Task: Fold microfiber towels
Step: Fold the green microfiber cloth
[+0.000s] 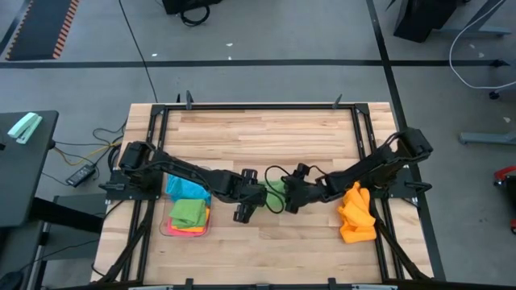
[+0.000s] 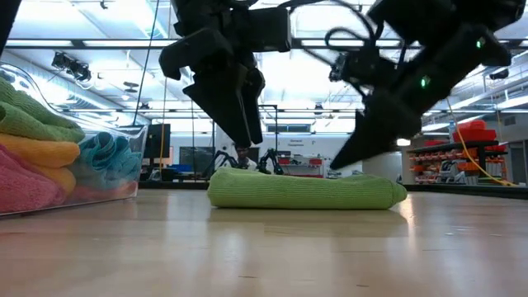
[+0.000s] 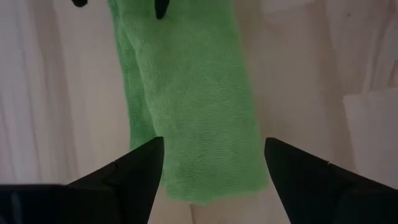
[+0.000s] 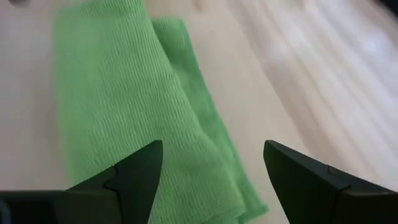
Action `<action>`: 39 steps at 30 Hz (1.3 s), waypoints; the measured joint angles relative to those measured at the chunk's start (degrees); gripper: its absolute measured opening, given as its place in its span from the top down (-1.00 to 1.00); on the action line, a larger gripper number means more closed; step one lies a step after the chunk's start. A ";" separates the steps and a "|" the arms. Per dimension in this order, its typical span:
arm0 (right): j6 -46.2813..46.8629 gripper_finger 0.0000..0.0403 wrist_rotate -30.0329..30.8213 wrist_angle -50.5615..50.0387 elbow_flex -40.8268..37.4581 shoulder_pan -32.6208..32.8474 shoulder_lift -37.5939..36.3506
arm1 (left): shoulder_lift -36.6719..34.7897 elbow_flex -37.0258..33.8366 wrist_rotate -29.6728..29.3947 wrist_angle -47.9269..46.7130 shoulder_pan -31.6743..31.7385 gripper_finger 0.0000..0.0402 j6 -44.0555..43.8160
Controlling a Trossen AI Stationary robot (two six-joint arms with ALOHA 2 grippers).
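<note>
A green microfiber towel point(image 1: 276, 190), folded into a long narrow strip, lies flat on the wooden table near its middle point(image 2: 305, 190). My left gripper point(image 1: 244, 208) hangs open just above the strip's left end, one finger over each long side point(image 3: 214, 146). From the right, my right gripper point(image 1: 290, 200) slants down, open, over the other end point(image 4: 213, 149). The low view shows both sets of fingertips a little above the cloth point(image 2: 247, 136).
A clear plastic tray point(image 1: 165, 229) at the table's left holds folded blue, green, orange and pink towels point(image 2: 49, 157). A heap of orange towels point(image 1: 356, 213) lies at the right. Bare wood lies beyond the green towel and toward the near edge.
</note>
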 joint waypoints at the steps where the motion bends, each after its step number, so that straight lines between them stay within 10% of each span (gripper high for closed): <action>1: -0.85 -0.43 -0.03 -0.02 0.00 0.01 -1.16 | -0.12 0.00 -0.39 -0.12 0.00 -0.42 0.03; 8: -8.07 -0.43 -2.07 -4.09 0.00 0.01 -7.23 | 0.40 -0.12 -0.55 1.94 0.31 -0.42 0.15; 20: -9.66 -0.43 -10.06 12.38 -12.57 0.07 -14.76 | -2.38 -17.23 4.91 34.61 1.45 -0.26 -3.14; 39: -10.93 -0.43 -12.41 14.74 -13.13 0.12 -14.22 | -5.77 -23.75 14.16 37.24 9.73 0.25 -7.92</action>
